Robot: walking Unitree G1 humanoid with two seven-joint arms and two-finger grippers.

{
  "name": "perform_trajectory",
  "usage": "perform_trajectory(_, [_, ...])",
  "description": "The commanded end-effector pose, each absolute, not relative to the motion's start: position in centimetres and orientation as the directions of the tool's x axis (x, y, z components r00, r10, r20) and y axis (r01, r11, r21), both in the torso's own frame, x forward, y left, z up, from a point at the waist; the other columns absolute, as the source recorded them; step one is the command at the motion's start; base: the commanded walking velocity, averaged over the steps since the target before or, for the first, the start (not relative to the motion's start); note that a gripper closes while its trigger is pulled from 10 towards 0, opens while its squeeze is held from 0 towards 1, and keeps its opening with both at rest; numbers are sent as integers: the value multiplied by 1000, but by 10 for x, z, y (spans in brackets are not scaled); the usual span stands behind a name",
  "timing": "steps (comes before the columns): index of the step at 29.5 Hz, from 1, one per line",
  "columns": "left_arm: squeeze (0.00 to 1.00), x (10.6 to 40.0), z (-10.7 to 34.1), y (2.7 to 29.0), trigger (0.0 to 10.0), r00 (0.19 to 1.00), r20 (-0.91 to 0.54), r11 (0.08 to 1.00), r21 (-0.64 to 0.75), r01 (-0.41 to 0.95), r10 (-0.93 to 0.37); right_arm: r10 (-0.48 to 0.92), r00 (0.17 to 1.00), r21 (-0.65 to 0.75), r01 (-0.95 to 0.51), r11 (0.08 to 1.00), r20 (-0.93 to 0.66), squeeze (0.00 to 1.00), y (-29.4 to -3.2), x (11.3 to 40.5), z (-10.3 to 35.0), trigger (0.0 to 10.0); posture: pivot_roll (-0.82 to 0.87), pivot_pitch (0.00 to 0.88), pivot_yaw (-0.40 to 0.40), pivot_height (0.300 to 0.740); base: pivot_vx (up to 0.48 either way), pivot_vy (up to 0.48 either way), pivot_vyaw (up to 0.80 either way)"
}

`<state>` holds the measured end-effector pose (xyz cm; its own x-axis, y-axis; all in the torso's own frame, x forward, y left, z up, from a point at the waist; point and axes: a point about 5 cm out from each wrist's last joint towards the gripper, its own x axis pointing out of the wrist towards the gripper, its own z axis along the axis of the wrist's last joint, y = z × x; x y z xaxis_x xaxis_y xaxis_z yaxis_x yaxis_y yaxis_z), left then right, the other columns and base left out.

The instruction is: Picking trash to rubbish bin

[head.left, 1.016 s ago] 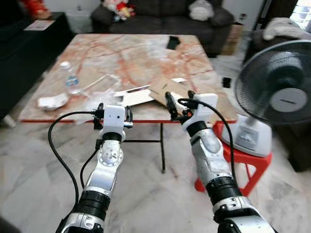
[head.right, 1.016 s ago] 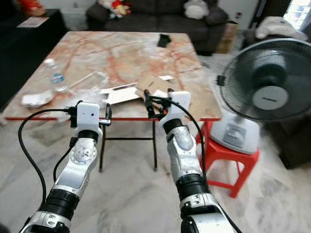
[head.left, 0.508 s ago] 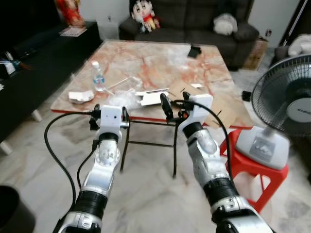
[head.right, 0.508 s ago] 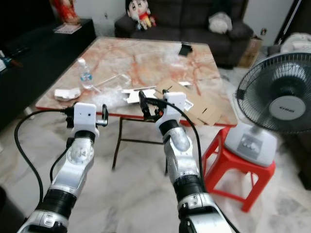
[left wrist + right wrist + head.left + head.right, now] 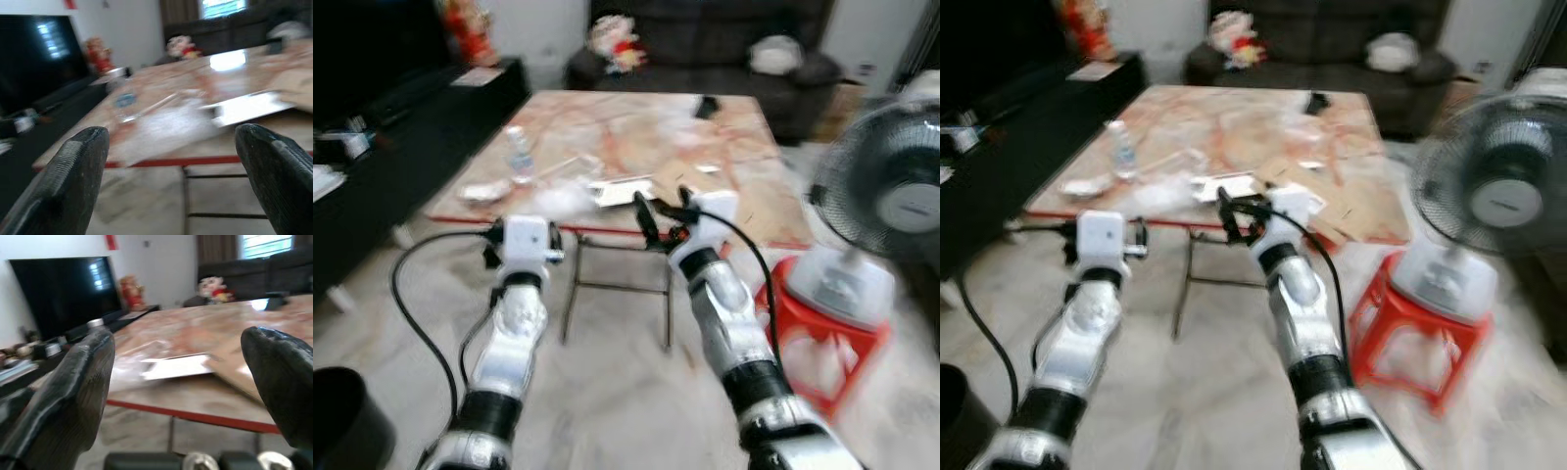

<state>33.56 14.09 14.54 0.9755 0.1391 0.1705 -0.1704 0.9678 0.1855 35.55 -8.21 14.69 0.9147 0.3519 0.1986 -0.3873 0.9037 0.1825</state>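
Since a moment ago my view has swung and blurred; both arms stay raised short of the table [image 5: 744, 147]. My left gripper [image 5: 171, 181] and right gripper [image 5: 186, 396] hang released, empty. Ahead of them lie a bottle [image 5: 518, 154], crumpled plastic [image 5: 560, 199], white paper [image 5: 621, 191] and cardboard [image 5: 1351, 211]

Your head views: motion blur throughout, worst at the fan [image 5: 891, 196]. Wrist views: soft focus, window [image 5: 222, 6] daylight glaring off the desk [image 5: 230, 61]; room unevenly lit.
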Motion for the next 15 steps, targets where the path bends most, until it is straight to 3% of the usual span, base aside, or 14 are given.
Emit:
perform_trajectory(1, [0, 338, 152, 137, 10000, 974, 184, 971, 174, -162, 130, 344, 913, 171, -383, 908, 219, 0, -85, 359, 155, 10000, -6, 10, -28, 740, 435, 0, 0])
perform_trajectory(8, [0, 338, 153, 141, 10000, 973, 184, 969, 174, -175, 142, 358, 906, 144, -394, 908, 225, 0, -82, 357, 156, 10000, -7, 10, -30, 740, 446, 0, 0])
perform_trajectory(15, [0, 337, 154, 141, 10000, 971, 187, 968, 173, -180, 147, 366, 901, 137, -402, 905, 232, 0, -82, 357, 157, 10000, -5, 12, -34, 740, 451, 0, 712])
